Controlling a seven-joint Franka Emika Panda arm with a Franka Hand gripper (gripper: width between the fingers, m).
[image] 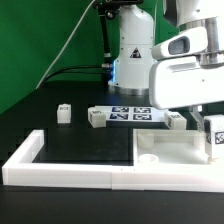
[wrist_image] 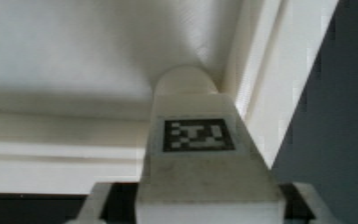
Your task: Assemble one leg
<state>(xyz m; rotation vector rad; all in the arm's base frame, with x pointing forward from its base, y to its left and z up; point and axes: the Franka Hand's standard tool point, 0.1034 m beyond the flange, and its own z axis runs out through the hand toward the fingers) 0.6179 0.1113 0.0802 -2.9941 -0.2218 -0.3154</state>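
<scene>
One leg (wrist_image: 197, 100) is in my tool (wrist_image: 197, 206). The jaws are drawn narrow onto its sides, and fingers (wrist_image: 108, 205) show on either flank in the wrist view. The tag faces the wrist camera and the free end points away from me. The grip looks square, but I can only see one face of the leg, so I can't rule out tilt in the other plane.

In the exterior view the held leg sits at the exterior view's right, low over the panel (image: 165, 148). I can't tell whether it's touching or just above.

Risks from here:
- No hole shows in the wrist view, only white surface past the tip. The one hole (image: 148, 157) I can make out in the exterior view is well apart from the tip, toward that view's left. If I push down off-centre, the tip lands on flat panel and the leg skews in my grip.
- The leg is short, stubby, smooth plastic. A side load at the tip could pivot it between the fingers or pop it out.
- The panel looks loose on the desk (image: 90, 145). A jammed tip would likely shove it along rather than seat. The border wall (image: 60, 172) only backs it on the near side.
- Of the three loose legs (image: 97, 119), one lies just beside the panel's far edge near my tool, so a sideways correction could knock it.
- The marker board (image: 133, 113) is farther off, low concern.
</scene>
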